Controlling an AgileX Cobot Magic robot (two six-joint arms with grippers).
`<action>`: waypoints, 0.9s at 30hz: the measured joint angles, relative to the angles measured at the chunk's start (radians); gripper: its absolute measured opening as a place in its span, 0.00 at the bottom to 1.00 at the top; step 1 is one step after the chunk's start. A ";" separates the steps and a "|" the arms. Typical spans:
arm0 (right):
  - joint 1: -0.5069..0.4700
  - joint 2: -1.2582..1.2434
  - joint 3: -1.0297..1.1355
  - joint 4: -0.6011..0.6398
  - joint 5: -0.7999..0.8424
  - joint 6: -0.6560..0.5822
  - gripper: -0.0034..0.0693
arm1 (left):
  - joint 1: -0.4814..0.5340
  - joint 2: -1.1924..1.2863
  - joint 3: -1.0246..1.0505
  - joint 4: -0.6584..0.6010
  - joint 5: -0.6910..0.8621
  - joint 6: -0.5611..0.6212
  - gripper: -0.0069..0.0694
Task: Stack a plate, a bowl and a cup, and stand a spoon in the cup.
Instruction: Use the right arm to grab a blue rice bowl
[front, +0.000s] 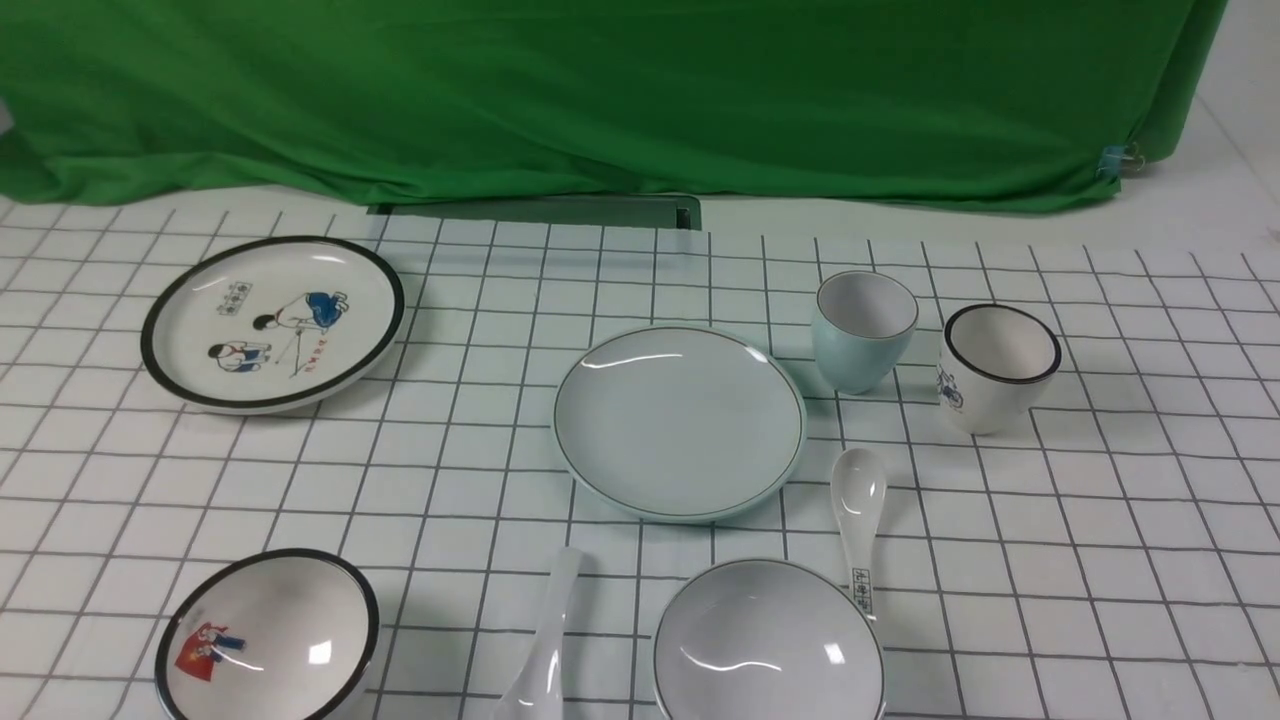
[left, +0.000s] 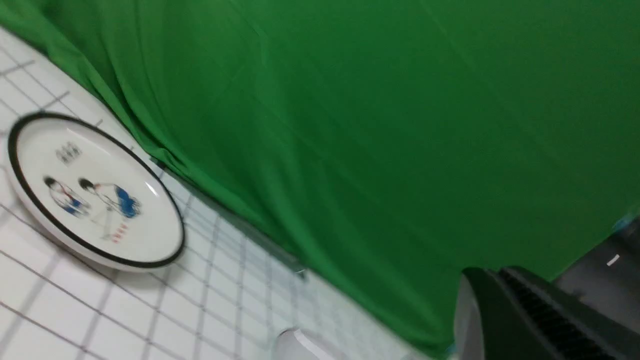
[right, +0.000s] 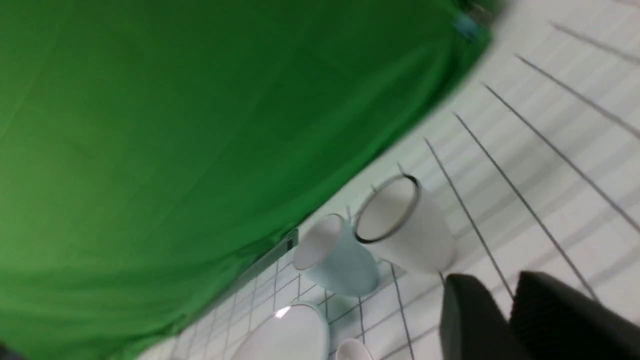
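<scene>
**Stack not started: all four pieces lying apart**

Front view: the plate (front: 680, 420) is sitting flat and bare on the tabletop (front: 1100, 560). The bowl (front: 768, 640) is sitting upright just on the plate's near side, not on it. The cup (front: 863, 330) is standing empty just beside the plate's far-right edge. The spoon (front: 545, 650) is lying near-left of the plate, handle pointing toward it. Extras: a lettered spoon (front: 858, 520) is lying just right of the plate's near edge. A black-rimmed cup (front: 998, 365) is standing right of the plate, beyond the cup. A cartoon plate (front: 272, 322) and a black-rimmed bowl (front: 265, 640) are sitting well left of the plate. No arm is showing here.

Left wrist view: the left tool (left: 480, 285) is hanging over the tabletop with its fingers pressed together, pinching nothing that shows. It is looking at the cartoon plate, so it is probably well left of the plate.

Right wrist view: blurred. The right tool (right: 507, 295) is showing two fingers close together; cannot tell if spread or pressed. Nothing is sitting between them. Both cups and the plate's edge are lying ahead.

Progress, judging: nothing is done. Left to do: bowl onto plate, cup into bowl, spoon stood in cup.
</scene>
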 joint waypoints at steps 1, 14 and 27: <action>0.016 0.034 -0.039 -0.001 0.013 -0.076 0.15 | 0.000 0.046 -0.061 0.058 0.074 0.043 0.05; 0.172 0.843 -0.740 -0.006 0.621 -0.862 0.06 | -0.160 0.734 -0.676 0.411 0.780 0.413 0.05; 0.515 1.307 -0.856 -0.006 0.674 -0.803 0.13 | -0.469 1.060 -0.692 0.449 0.732 0.418 0.05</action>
